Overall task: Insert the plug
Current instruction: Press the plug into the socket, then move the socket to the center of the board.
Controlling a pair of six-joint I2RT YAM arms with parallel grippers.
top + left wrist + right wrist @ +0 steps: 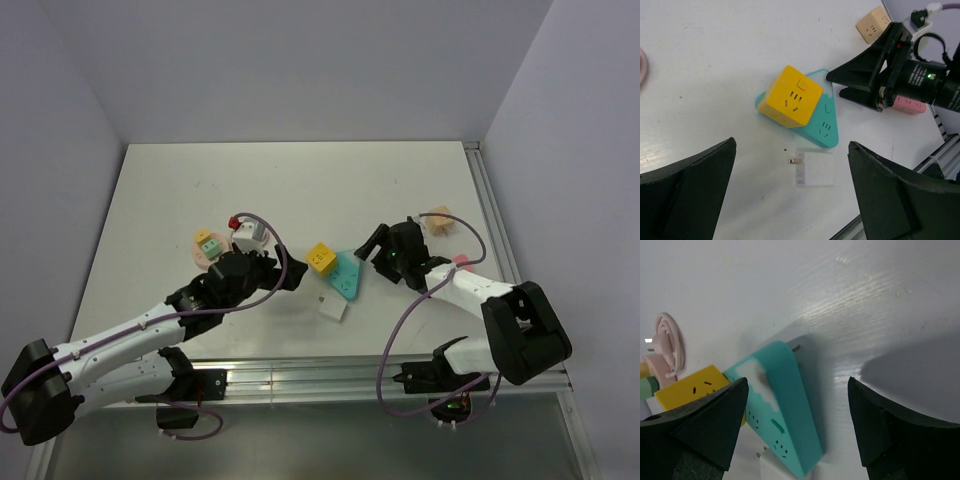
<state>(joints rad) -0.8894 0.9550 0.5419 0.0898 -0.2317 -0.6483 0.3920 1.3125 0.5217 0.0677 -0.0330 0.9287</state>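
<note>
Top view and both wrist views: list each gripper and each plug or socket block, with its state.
Left gripper: open, empty.
Right gripper: open, empty.
Green plug: in the round pink base, beside the left arm.
White block: lying flat, prongs free.
Teal triangle: one prong showing.
Yellow cube: resting on the teal triangle.

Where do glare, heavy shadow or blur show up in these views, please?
Right wrist: a white glare patch on the teal adapter, a dark shadow on the table at right. Left wrist: yellow cube and white block sharp, left gripper fingers nearly black. Top: even, soft light.
</note>
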